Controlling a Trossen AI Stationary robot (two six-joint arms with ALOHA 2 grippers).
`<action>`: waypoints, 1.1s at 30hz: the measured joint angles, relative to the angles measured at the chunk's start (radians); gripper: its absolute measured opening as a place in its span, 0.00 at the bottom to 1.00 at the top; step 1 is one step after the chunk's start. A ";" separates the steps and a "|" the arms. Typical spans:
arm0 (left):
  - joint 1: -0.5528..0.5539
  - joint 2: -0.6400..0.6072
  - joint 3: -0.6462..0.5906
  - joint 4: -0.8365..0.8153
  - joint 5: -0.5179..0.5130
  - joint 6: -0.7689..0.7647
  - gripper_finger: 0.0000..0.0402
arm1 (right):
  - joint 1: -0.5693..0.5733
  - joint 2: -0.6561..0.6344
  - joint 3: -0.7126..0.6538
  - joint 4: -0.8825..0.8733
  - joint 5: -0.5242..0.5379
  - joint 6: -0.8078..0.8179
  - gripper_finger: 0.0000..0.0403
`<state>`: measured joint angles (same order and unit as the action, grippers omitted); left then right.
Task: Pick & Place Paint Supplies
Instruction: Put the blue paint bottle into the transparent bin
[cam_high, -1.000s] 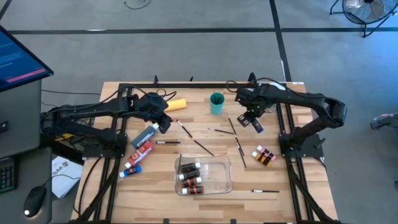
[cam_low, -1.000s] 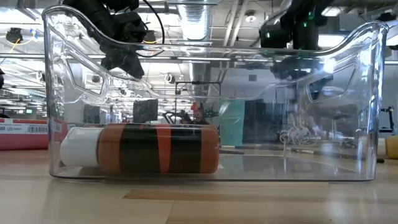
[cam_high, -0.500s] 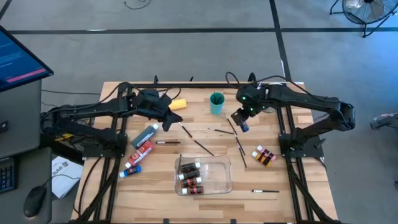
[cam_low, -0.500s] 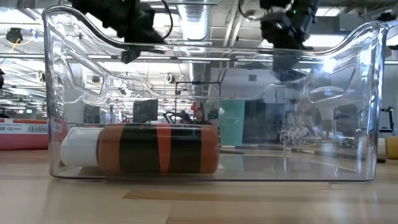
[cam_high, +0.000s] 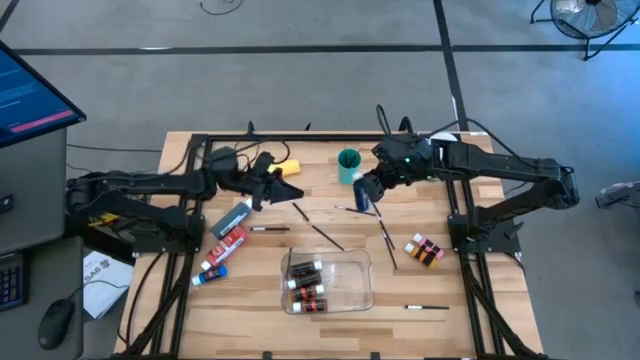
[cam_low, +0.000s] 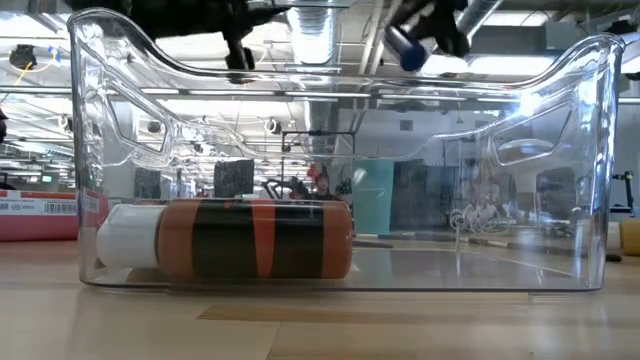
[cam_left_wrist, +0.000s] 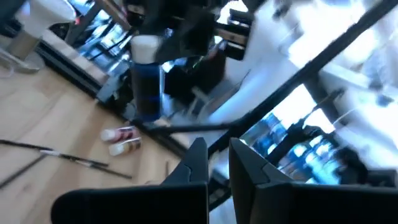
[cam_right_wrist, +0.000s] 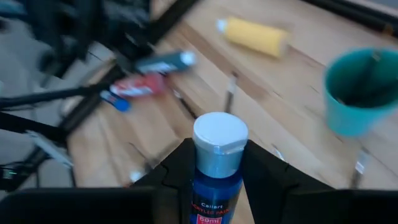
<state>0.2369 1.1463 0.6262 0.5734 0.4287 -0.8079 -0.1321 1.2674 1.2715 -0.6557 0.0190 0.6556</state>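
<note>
Bottles: I am counting four in the clear tray (cam_high: 357, 290), two by the table's right edge (cam_high: 424, 250). Right gripper (cam_high: 364, 193) is clamping a blue bottle (cam_right_wrist: 213, 168) above open board beside the teal cup (cam_high: 348, 166). Left gripper (cam_high: 263, 185) is hanging shut, empty, near the yellow bottle (cam_high: 286, 168).

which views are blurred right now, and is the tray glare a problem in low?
Left wrist view: heavy motion smear, only the left gripper reads sharp. Right wrist view: blue bottle in the right gripper sharp, table behind blurred. Low view: ceiling-light reflections streak the clear tray, brown bottle inside stays legible. High view: sharp.
</note>
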 joint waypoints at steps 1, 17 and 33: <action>-0.010 0.005 -0.034 0.061 -0.027 -0.041 0.00 | 0.008 -0.001 0.005 0.019 0.000 0.000 0.25; -0.388 0.267 0.082 0.407 -0.614 0.040 0.08 | 0.144 0.000 0.124 0.194 0.003 -0.057 0.25; -0.372 0.406 0.283 0.363 -0.645 0.070 0.59 | 0.165 0.000 0.124 0.216 0.005 -0.079 0.25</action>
<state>-0.1352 1.5528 0.9096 0.9369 -0.2163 -0.7376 0.0326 1.2671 1.3960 -0.4397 0.0238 0.5767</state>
